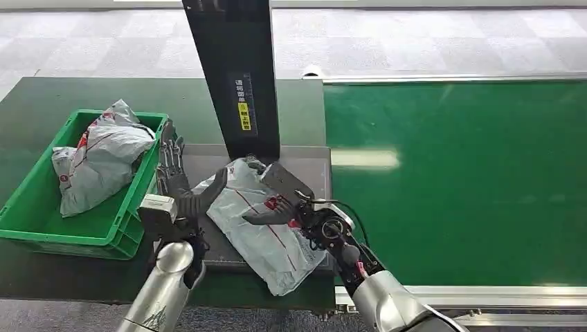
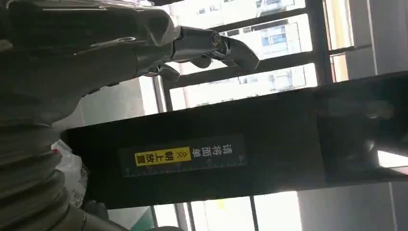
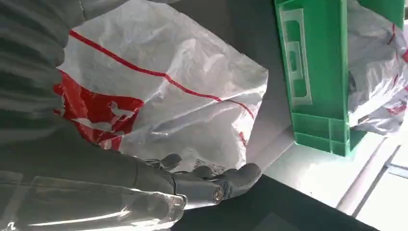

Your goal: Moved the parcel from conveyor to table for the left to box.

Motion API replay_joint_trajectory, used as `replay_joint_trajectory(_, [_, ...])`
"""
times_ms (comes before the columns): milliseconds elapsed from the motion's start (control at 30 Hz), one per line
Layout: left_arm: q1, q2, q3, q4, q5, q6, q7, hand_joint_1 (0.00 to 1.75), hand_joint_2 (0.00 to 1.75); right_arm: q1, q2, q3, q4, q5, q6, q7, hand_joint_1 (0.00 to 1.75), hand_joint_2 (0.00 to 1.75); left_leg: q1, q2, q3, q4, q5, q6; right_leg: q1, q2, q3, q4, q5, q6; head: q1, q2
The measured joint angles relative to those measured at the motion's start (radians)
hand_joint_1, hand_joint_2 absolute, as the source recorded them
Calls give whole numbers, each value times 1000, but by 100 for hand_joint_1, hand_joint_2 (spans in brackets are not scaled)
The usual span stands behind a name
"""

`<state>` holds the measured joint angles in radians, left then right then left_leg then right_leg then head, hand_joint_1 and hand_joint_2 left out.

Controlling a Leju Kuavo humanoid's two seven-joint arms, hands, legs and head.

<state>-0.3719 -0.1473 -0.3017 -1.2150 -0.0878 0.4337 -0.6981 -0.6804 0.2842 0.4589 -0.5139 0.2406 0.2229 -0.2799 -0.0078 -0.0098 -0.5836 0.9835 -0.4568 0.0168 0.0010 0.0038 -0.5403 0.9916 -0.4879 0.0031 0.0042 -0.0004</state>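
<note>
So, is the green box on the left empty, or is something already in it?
Not empty. The green box already holds a grey parcel with red print; another parcel lies outside it on the grey table.

Grey-white parcel (image 1: 266, 232) with red stripe and red logo, green crate (image 1: 41, 218), green conveyor belt (image 1: 471, 180).

Left silver arm is reaching up from below, its dark-fingered left hand (image 1: 181, 190) standing upright with fingers (image 1: 171, 155) spread apart and pointing away from the body, thumb angling out toward the right in the air above the edge of the white plastic parcel with red print (image 1: 266, 228). Right silver arm is coming in from the lower right, and the right hand (image 1: 280, 197) is lying over that parcel, thumb pressing on it and fingers stretching forward.
</note>
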Motion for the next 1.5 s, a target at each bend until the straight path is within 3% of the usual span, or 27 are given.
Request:
replay_joint_trajectory(133, [-27,0,0,34,-93,-55,77,0,175,22,-22,-9,-117,37,-125,-50,0,175,0,0,0,0,0,0,0,0,0,0,0,0,0,0])
replay_joint_trajectory(267, [-31,3,8,57,-141,-90,91,0,175,64,-59,-43,-326,44,-109,-3,0,175,0,1,0,0,0,0,0,1,-1,0,0,0,0,0])
replay_joint_trajectory(433, [-49,8,6,107,-292,-129,134,0,175,162,-93,-121,-591,-6,-236,-128,0,175,0,-2,-1,1,0,0,-1,-2,-1,-1,0,0,0,0])
replay_joint_trajectory(667, [-65,11,5,164,-327,-138,135,0,175,263,-142,-211,-877,-25,-247,-123,0,175,0,2,-1,1,-1,0,-1,3,-2,-1,0,0,0,0])
replay_joint_trajectory(867, [-85,14,-23,237,-463,-194,174,0,175,396,-171,-302,-1086,31,-521,-241,0,175,0,-2,-1,1,-1,0,-1,-2,-1,-1,0,1,0,0])
replay_joint_trajectory(933, [-93,15,-37,272,-500,-212,175,0,175,444,-177,-345,-1148,55,-565,-247,0,175,-1,1,-2,1,-1,0,-1,1,-2,-1,0,1,0,0])
replay_joint_trajectory(1033, [-115,11,-64,327,-514,-217,179,0,175,518,-193,-392,-1239,71,-573,-252,0,175,-1,0,-2,1,-1,1,-1,1,-2,-1,0,1,0,0])
replay_joint_trajectory(1200, [-132,6,-86,366,-558,-233,206,0,175,555,-204,-414,-1286,106,-577,-253,0,175,-1,2,0,1,-1,1,-1,2,-1,-1,0,1,0,0])
replay_joint_trajectory(1433, [-170,-2,-178,465,-781,-260,373,0,175,607,-207,-407,-1287,113,-552,-256,0,175,-1,1,-1,0,-1,1,-1,2,-1,-1,0,1,-1,0])
replay_joint_trajectory(1467, [-186,-6,-193,486,-809,-274,405,157,175,607,-207,-405,-1285,113,-546,-256,0,175,-1,1,-1,0,-1,1,-1,2,0,-1,0,1,0,0])
replay_joint_trajectory(1500, [-206,-9,-209,515,-836,-295,437,175,175,606,-207,-403,-1283,117,-540,-254,0,175,-1,0,0,0,-1,1,-1,1,0,-1,0,1,0,0])
